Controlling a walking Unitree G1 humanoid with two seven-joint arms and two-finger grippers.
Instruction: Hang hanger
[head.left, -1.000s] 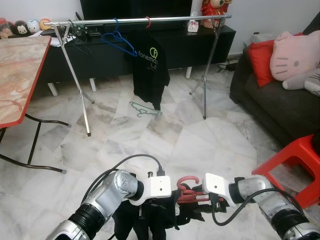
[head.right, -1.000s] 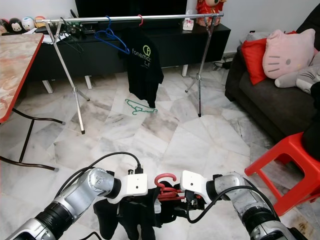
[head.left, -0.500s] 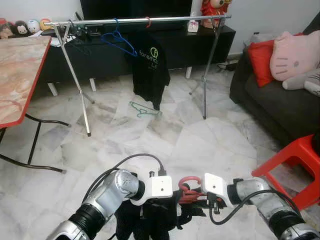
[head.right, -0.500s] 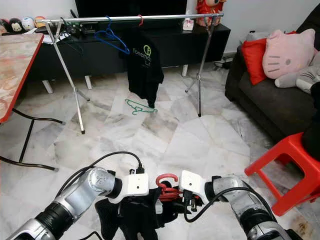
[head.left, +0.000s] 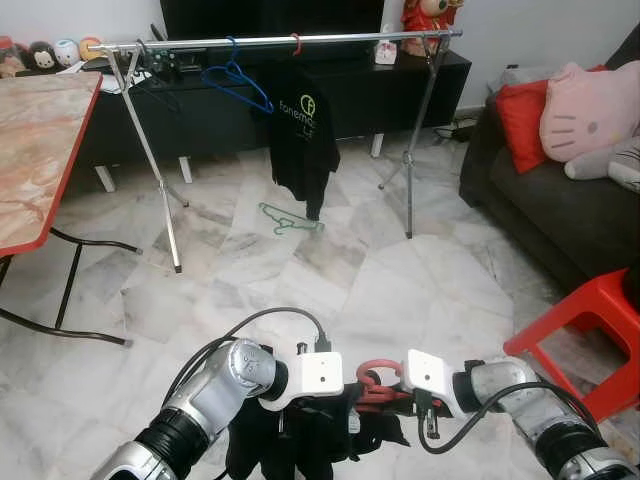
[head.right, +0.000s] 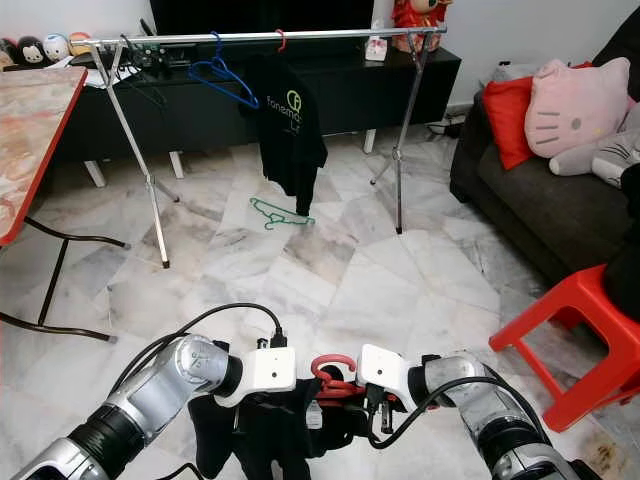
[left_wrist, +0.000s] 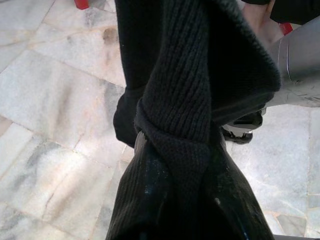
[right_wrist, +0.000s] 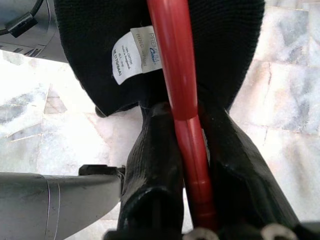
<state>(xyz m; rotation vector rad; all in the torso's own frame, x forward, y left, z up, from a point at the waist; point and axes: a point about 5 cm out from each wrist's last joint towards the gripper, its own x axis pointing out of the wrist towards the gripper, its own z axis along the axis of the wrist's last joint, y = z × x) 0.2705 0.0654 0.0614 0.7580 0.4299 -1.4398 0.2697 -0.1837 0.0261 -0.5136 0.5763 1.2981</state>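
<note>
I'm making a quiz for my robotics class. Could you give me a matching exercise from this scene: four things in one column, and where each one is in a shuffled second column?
Things:
1. red hanger
2. blue hanger
3. green hanger
4. pink plush cushion

Places:
A. lying on the marble floor
B. on the dark sofa
C. clamped in the right tool
D. hooked on the metal clothes rail

Pairs: 1-C, 2-D, 3-A, 4-B
</note>
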